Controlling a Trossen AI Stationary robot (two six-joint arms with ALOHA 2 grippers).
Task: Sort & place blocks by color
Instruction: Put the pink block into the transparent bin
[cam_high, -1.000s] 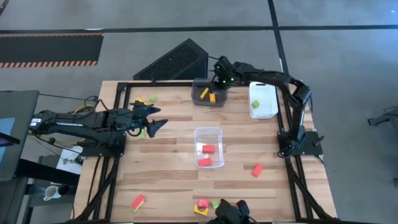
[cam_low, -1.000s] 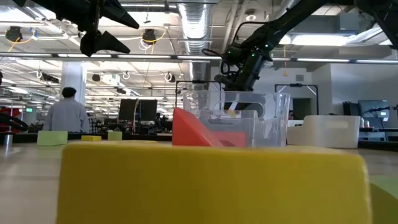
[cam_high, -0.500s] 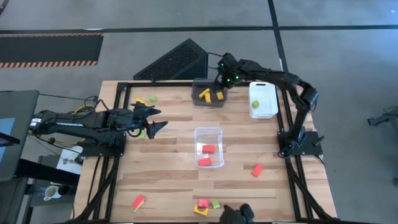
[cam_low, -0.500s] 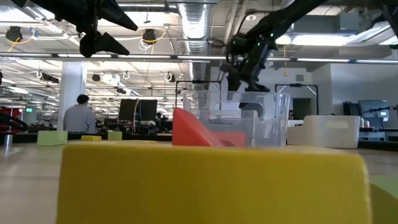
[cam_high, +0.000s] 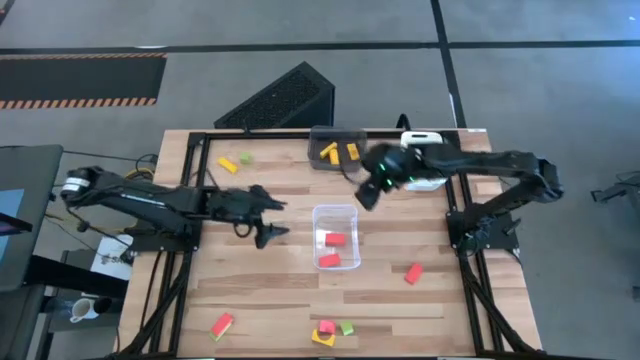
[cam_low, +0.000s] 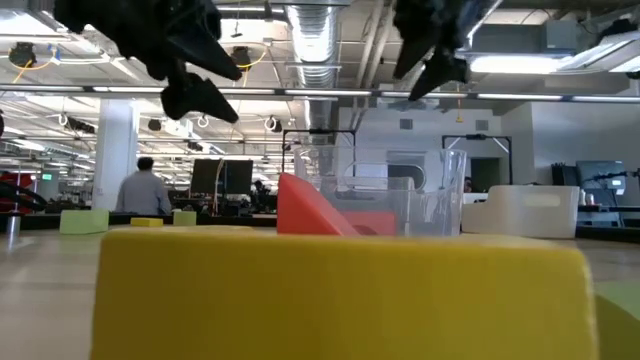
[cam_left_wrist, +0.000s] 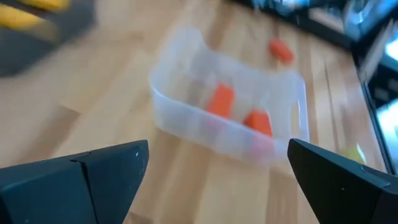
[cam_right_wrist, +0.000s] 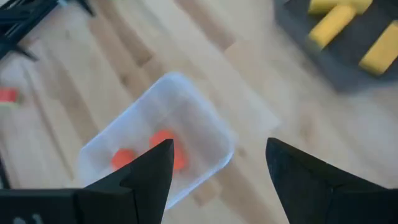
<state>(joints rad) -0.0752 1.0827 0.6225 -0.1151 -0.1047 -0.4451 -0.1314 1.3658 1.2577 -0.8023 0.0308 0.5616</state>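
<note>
Red, yellow and green blocks (cam_high: 413, 273) lie scattered; left tool (cam_high: 268, 215) gapes wide, right tool (cam_high: 366, 187) is part open.

Grey concrete floor (cam_high: 300, 25) all round, with dark seam lines crossing it. Black-and-orange hazard strip (cam_high: 80, 99) edges a dark floor mat (cam_high: 80, 75) on the far left. Black perforated wedge-shaped cover (cam_high: 280, 98) sits on the floor just behind the table's back edge. Butcher-block tabletop (cam_high: 280, 270) on a black frame. Low camera looks into a big open hall: exposed silver duct (cam_low: 318, 25) overhead, long fluorescent strips (cam_low: 80, 90), white column (cam_low: 118, 130), dark monitors (cam_low: 220, 175) on benches. A person (cam_low: 150, 188) stands at the back left, facing away.
</note>
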